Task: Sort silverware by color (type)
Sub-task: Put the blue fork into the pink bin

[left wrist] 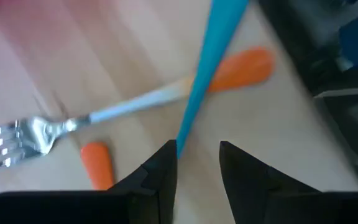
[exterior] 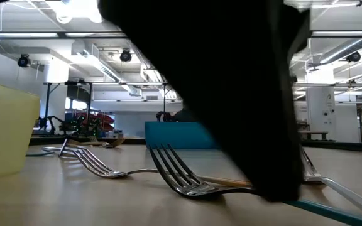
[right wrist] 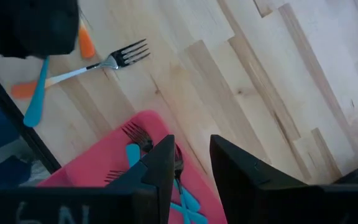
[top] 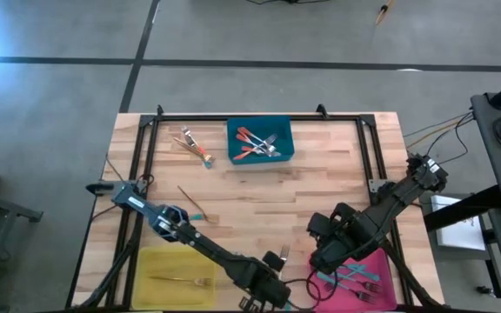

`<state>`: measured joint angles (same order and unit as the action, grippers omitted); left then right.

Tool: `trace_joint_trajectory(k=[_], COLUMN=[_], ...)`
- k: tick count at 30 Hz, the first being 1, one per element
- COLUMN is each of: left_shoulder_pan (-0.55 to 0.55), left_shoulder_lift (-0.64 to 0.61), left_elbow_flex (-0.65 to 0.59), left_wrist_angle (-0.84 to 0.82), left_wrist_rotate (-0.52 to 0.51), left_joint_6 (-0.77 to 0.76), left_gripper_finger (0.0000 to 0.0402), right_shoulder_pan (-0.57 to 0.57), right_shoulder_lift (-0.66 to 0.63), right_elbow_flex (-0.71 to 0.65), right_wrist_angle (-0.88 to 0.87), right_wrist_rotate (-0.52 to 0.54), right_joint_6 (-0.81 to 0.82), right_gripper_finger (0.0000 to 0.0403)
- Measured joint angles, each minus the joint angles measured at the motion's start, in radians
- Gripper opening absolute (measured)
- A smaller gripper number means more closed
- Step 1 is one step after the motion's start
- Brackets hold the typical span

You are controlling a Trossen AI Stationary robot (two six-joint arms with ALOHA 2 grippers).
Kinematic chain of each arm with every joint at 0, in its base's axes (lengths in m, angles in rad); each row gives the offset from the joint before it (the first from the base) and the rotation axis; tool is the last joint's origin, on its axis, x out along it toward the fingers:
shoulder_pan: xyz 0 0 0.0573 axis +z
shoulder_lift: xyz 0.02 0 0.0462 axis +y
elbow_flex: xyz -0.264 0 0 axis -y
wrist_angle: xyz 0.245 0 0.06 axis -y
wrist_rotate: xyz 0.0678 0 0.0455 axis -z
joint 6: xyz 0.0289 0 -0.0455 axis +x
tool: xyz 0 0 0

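— Where is the teal-handled fork (left wrist: 207,68) seen?
— Bottom centre of the high view, handle running down from the left gripper (left wrist: 197,163) — jaws apart around it, not clamped; right gripper (right wrist: 191,163) parted over the pink bin (right wrist: 98,158).

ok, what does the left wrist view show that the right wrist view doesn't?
Left wrist only: the left hand up close, right at the teal handle. Right wrist only: the right hand over the pink bin, with teal forks inside. Both: the teal handle crossing the orange-handled fork on the wood, plus a second orange handle.
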<state>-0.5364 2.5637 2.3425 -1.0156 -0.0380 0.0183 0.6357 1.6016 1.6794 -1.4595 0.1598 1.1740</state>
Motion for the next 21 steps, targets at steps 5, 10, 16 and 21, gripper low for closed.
trace_joint_trajectory(k=[5, 10, 16, 21], left_shoulder_pan=[0.021, 0.038, 0.046, 0.045], left_shoulder_lift=[0.032, 0.042, 0.042, 0.038], left_elbow_flex=[0.0, 0.002, 0.004, 0.005], left_wrist_angle=[0.002, -0.003, -0.024, -0.081], left_wrist_rotate=[-0.003, 0.048, 0.085, 0.108], left_joint_6=[0.026, 0.01, -0.05, -0.061], left_gripper_finger=[0.0102, 0.0092, 0.0022, 0.0009], right_shoulder_pan=[0.002, 0.002, 0.001, 0.002], right_shoulder_lift=[0.0, 0.0, 0.0, 0.0], right_elbow_flex=[0.0, 0.0, 0.0, 0.0], right_wrist_angle=[0.001, 0.003, 0.003, 0.003], right_wrist_rotate=[0.0, 0.001, 0.001, 0.001], right_joint_6=[0.013, 0.022, 0.023, 0.022], right_gripper_finger=[0.0092, 0.0087, 0.0086, 0.0088])
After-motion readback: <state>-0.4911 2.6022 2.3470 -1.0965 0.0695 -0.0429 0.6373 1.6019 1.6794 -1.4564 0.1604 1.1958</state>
